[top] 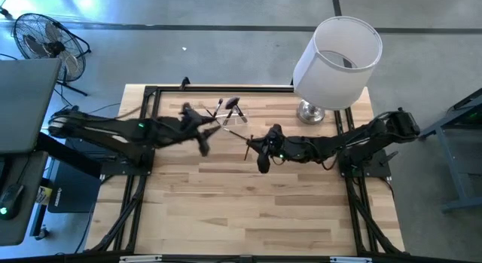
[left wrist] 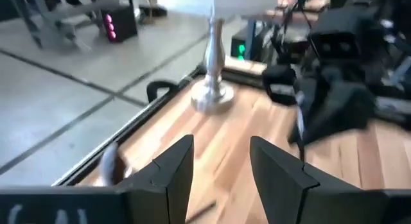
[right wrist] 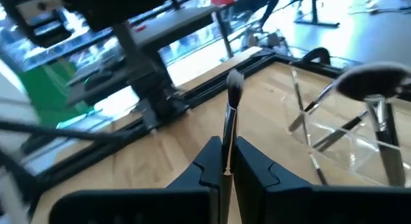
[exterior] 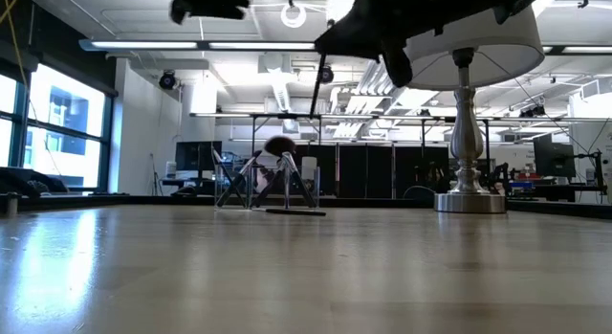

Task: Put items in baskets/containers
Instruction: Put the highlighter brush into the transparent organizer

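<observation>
Your right gripper (right wrist: 226, 161) is closest to its own camera: the two dark, blocky fingers are pressed together on a slim makeup brush (right wrist: 230, 121), a thin dark handle with a silver ferrule and a small pale tuft. In the low view that brush (exterior: 316, 90) hangs nearly upright, well above the wood. From above, the gripper (top: 258, 148) sits near the middle of the table (top: 263, 210), whose top is pale butcher-block planks with a smooth sheen, edged by a black metal frame.

Just beyond the held brush stands the clear holder (right wrist: 347, 144), see-through plastic with hard glossy edges. Several brushes lean in it at splayed angles, and one has a round, fluffy brown head (right wrist: 377, 81). In the low view the holder (exterior: 268, 186) stands at the far side of the table, with one dark brush (exterior: 295, 211) lying flat on the wood just beside it.

Your left gripper (left wrist: 221, 176) has its wedge-shaped fingers partly open with nothing between them. From above it (top: 202, 127) hovers just beside the holder (top: 230, 114).

Farther back, at the far right corner, stands a lamp (top: 337, 63) with a smooth white drum shade on a turned, shiny metal base.
</observation>
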Controlling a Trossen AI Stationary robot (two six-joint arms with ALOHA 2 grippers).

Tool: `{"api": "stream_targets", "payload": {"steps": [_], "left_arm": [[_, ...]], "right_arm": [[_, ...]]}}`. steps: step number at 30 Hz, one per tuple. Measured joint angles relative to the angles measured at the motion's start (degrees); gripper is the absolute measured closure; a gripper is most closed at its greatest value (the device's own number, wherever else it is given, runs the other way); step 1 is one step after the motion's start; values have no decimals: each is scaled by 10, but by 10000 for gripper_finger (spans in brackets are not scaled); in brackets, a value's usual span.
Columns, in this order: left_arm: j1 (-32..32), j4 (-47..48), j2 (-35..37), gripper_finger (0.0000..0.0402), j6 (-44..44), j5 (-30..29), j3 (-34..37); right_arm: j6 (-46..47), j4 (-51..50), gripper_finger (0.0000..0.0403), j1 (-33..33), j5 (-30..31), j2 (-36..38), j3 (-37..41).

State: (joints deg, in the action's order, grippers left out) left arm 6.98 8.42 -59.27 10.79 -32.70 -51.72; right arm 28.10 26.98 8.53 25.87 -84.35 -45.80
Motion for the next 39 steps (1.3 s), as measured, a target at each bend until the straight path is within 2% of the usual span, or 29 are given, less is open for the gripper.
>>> {"api": "stream_targets", "payload": {"steps": [3,5,9,12,16,19,24,32,39], "left_arm": [[-20,97,56,250,0,48,0],[-34,129,85,250,0,89,14],[-61,115,151,250,8,154,97],[-79,102,203,250,41,187,172],[-90,71,249,250,81,233,244],[-89,71,274,250,94,237,267],[-89,70,292,250,89,244,270],[-89,81,295,250,85,257,270],[-89,89,295,250,84,244,271]], "right_arm": [[4,45,392,-12,12,-27,0],[4,88,391,-22,17,-54,-5],[-17,104,391,-38,28,-123,-71],[-83,81,391,-47,44,-179,-150],[-186,31,388,-62,110,-243,-258],[-240,10,389,-84,128,-280,-318],[-257,-41,390,-130,117,-322,-375],[-208,-109,390,-194,71,-331,-370],[-200,-173,387,-216,26,-331,-365]]}}
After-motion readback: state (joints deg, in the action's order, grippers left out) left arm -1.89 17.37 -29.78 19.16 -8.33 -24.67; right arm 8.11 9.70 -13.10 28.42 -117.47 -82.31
